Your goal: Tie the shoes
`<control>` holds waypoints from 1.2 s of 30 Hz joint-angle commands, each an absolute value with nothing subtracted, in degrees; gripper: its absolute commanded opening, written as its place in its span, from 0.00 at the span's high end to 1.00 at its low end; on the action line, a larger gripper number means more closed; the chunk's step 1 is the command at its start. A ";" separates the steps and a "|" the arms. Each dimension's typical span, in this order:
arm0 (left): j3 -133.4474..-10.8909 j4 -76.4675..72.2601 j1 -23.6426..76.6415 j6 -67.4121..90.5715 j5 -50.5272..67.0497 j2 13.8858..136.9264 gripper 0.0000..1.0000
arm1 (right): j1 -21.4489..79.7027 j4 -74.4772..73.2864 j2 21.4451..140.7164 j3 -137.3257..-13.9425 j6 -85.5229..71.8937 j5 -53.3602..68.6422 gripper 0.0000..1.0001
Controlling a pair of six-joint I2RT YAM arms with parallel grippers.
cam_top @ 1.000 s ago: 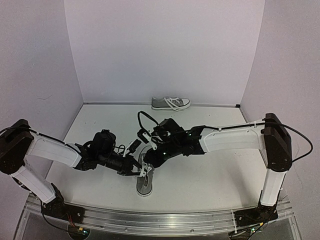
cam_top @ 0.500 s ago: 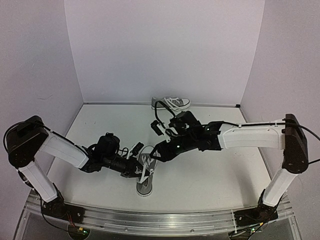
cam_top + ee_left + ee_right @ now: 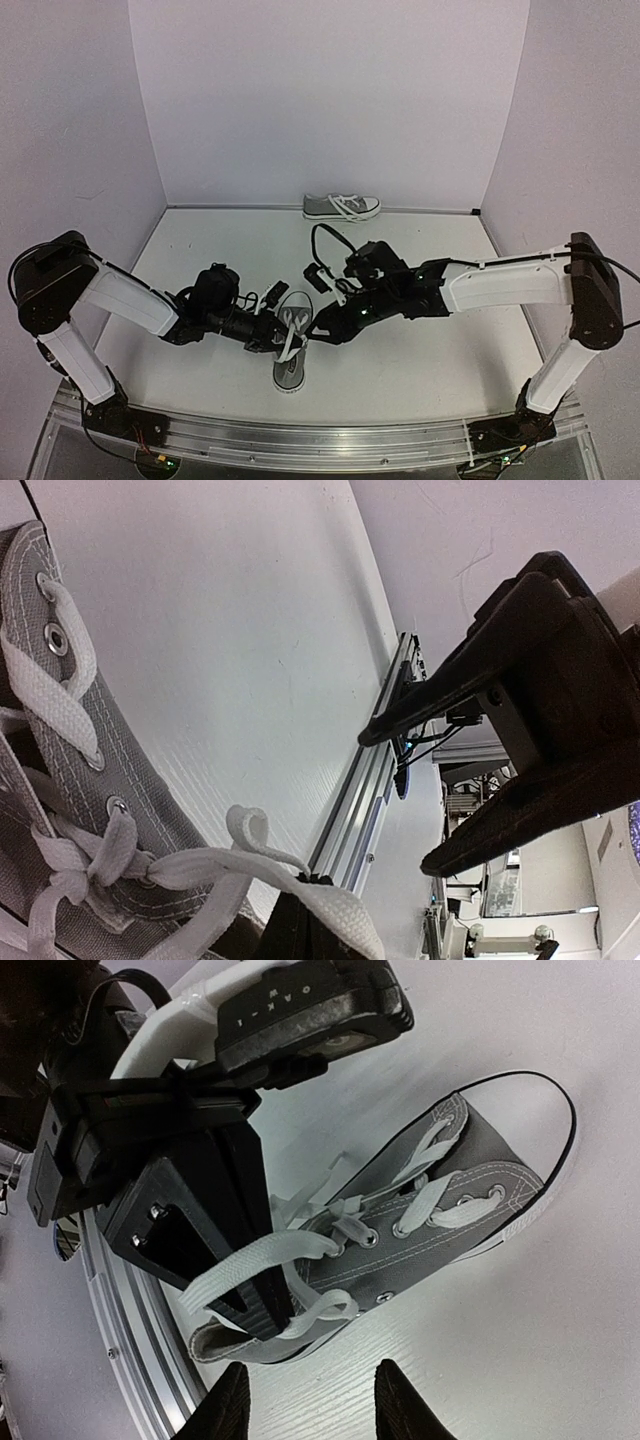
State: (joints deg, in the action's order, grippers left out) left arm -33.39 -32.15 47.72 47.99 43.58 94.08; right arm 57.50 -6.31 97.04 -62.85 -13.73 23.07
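Note:
One grey shoe (image 3: 289,352) lies near the front edge, toe away from me, its white laces (image 3: 262,1260) loose. My left gripper (image 3: 277,335) is shut on a lace loop (image 3: 330,912) over the shoe's opening; in the right wrist view the left gripper (image 3: 268,1305) pinches that loop beside the shoe (image 3: 450,1225). My right gripper (image 3: 322,330) is open just right of the shoe, and its fingertips (image 3: 228,1407) straddle bare table with nothing between them. In the left wrist view the shoe (image 3: 70,770) fills the left. The other shoe (image 3: 342,207) sits upright by the back wall.
The white table (image 3: 420,350) ends at a metal rail (image 3: 330,435) along the front. Lilac walls (image 3: 330,100) close the back and both sides. The right arm's fingers (image 3: 520,710) loom at the right of the left wrist view.
My right gripper has opened, come off the laces and drawn back to the right of the shoe. The left gripper kept its hold on the lace loop and shifted slightly.

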 commanded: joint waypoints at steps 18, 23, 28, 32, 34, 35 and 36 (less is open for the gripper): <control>-34.37 -36.29 46.59 46.86 46.85 95.71 1.00 | 56.54 -0.86 103.94 -64.86 -14.29 25.57 0.67; -34.20 -36.58 46.53 46.85 46.93 95.38 1.00 | 56.55 -0.82 105.57 -65.54 -13.96 25.48 0.68; -34.11 -36.31 46.49 46.76 46.94 95.19 1.00 | 56.50 -0.57 107.25 -67.02 -14.57 26.46 0.69; -34.19 -36.32 46.33 46.66 46.85 95.47 1.00 | 56.50 -0.58 107.60 -67.57 -14.20 27.47 0.70; -34.19 -36.39 46.32 46.65 46.93 95.63 1.00 | 56.50 -0.60 107.53 -67.66 -14.00 28.02 0.70; -34.18 -36.43 46.30 46.63 46.91 95.71 1.00 | 56.45 -0.58 107.55 -67.67 -13.81 28.23 0.69; -34.16 -36.47 46.22 46.68 46.87 95.77 1.00 | 56.48 -0.54 107.51 -67.68 -13.59 28.20 0.69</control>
